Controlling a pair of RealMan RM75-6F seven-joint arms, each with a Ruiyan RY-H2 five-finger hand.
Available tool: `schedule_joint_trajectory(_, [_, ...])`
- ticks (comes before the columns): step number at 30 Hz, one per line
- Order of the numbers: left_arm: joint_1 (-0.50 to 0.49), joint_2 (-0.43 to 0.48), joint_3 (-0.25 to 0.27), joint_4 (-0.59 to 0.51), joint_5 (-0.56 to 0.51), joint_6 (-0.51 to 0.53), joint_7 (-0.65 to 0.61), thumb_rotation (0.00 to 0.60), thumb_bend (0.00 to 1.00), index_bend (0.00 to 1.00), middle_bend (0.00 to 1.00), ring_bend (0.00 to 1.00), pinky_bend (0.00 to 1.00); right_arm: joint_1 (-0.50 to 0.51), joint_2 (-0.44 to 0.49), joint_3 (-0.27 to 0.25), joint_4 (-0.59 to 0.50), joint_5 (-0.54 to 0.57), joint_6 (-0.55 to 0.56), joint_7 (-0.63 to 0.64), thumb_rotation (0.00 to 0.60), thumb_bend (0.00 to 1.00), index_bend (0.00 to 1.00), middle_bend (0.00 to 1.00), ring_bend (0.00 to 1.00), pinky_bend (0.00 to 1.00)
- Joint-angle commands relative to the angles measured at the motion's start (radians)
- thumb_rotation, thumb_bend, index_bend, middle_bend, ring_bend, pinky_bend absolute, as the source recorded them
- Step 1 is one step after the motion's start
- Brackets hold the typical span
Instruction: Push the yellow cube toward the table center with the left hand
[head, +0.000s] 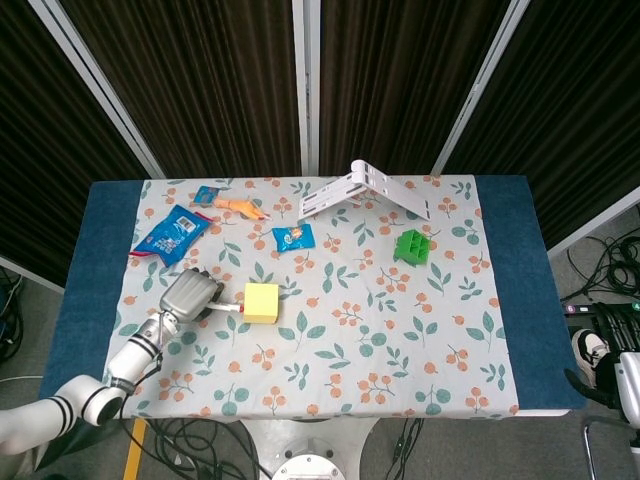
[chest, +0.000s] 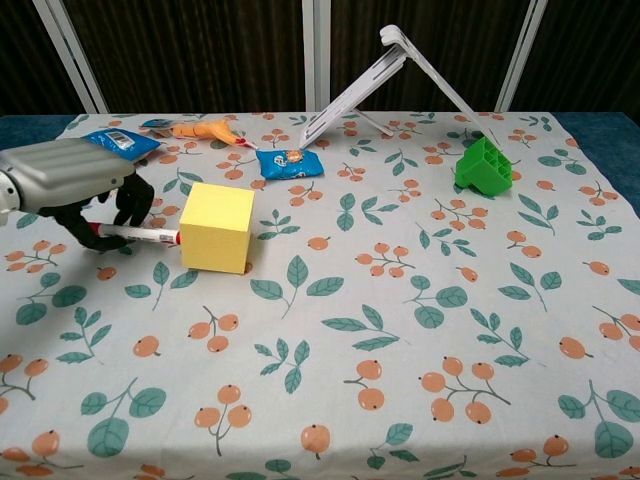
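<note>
The yellow cube (head: 262, 301) (chest: 215, 227) stands on the floral tablecloth (head: 380, 340), left of the table's middle. My left hand (head: 190, 295) (chest: 75, 185) lies just left of it, silver back up and dark fingers curled around a thin white rod (head: 228, 308) (chest: 145, 236) with red ends. The rod's far end touches the cube's left face. My right hand (head: 622, 385) shows only partly at the right edge of the head view, beside and higher than the table; its fingers cannot be made out.
A blue snack bag (head: 172, 231) (chest: 115, 142) and an orange object (head: 238, 205) lie at the back left. A small blue packet (head: 294, 237), a white folding stand (head: 365, 187) (chest: 385, 70) and a green block (head: 412, 245) (chest: 483, 166) sit further back.
</note>
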Motion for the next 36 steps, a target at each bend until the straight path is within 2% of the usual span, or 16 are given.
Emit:
schedule_joint_trajectory(1, [-0.006, -0.002, -0.005, -0.011, -0.017, -0.005, 0.020, 0.600, 0.36, 0.70, 0.76, 0.46, 0.48, 0.001, 0.002, -0.003, 0.002, -0.006, -0.003, 0.002, 0.600, 0.09, 0.00, 0.07, 0.00, 0.01])
schedule_joint_trajectory(10, [0.036, 0.043, 0.019, -0.044, -0.064, 0.028, 0.067, 0.600, 0.36, 0.70, 0.76, 0.46, 0.48, 0.025, 0.015, -0.025, 0.013, -0.067, -0.024, -0.013, 0.600, 0.09, 0.00, 0.07, 0.00, 0.01])
schedule_joint_trajectory(16, [0.043, 0.036, 0.029, -0.030, -0.082, 0.023, 0.076, 0.600, 0.36, 0.70, 0.76, 0.46, 0.48, 0.039, 0.024, -0.033, 0.001, -0.087, -0.037, -0.028, 0.600, 0.09, 0.00, 0.08, 0.00, 0.01])
schedule_joint_trajectory(36, [-0.073, -0.062, -0.044, -0.028, -0.153, -0.050, 0.148, 0.600, 0.36, 0.70, 0.77, 0.46, 0.48, 0.057, 0.031, -0.060, 0.008, -0.112, -0.062, -0.036, 0.600, 0.10, 0.00, 0.08, 0.00, 0.01])
